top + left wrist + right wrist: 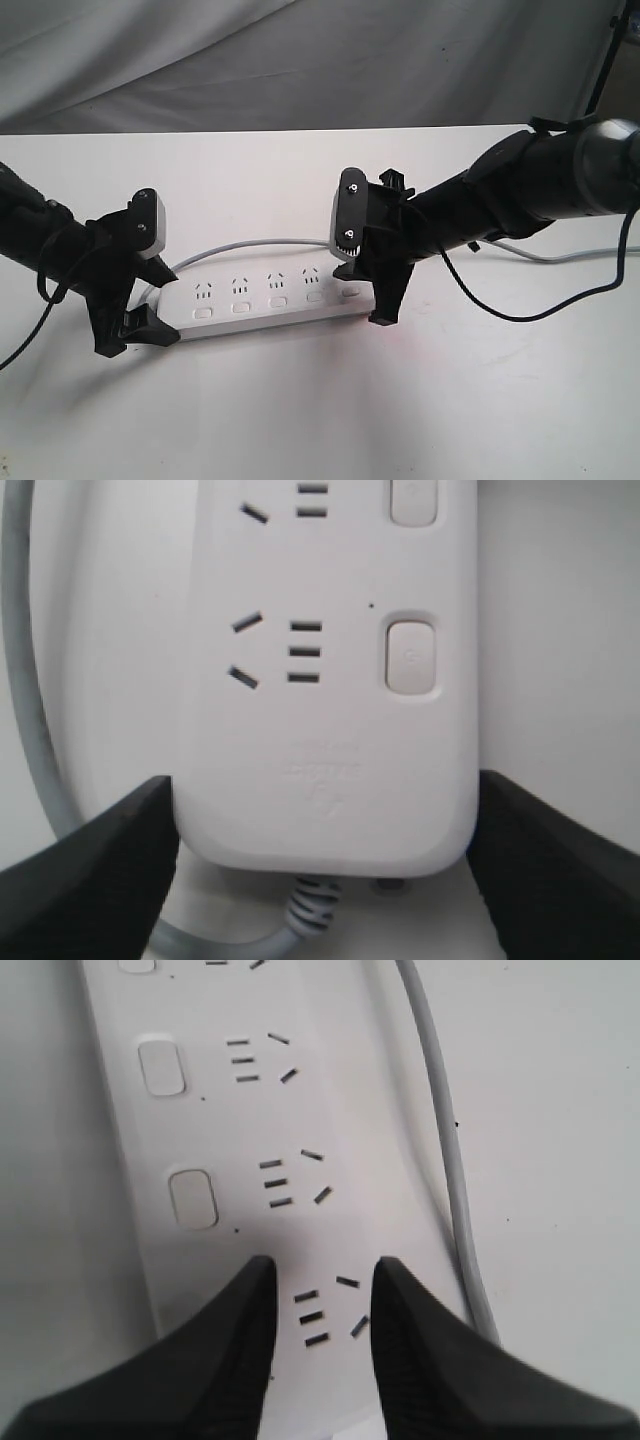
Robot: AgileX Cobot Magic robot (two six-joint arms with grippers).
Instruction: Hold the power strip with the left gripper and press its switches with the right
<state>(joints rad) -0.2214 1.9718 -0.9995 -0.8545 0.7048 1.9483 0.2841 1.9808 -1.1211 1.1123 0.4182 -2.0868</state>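
The white power strip (270, 295) lies across the middle of the table, sockets up, with a row of switches (279, 302) along its near side. My left gripper (155, 295) straddles its left, cord end. In the left wrist view the two black jaws press both long sides of the power strip (330, 730), just past one switch (411, 656). My right gripper (365, 285) hangs over the strip's right end, fingers a little apart and holding nothing. In the right wrist view the right gripper (322, 1275) frames the last socket. One finger (225, 1350) covers the spot beside it, past a visible switch (193, 1198).
The thin grey cord (260, 243) loops behind the strip and runs off to the right. A loose black cable (520, 315) from the right arm droops onto the white table (300, 410). A grey cloth backdrop (300, 60) hangs behind the table.
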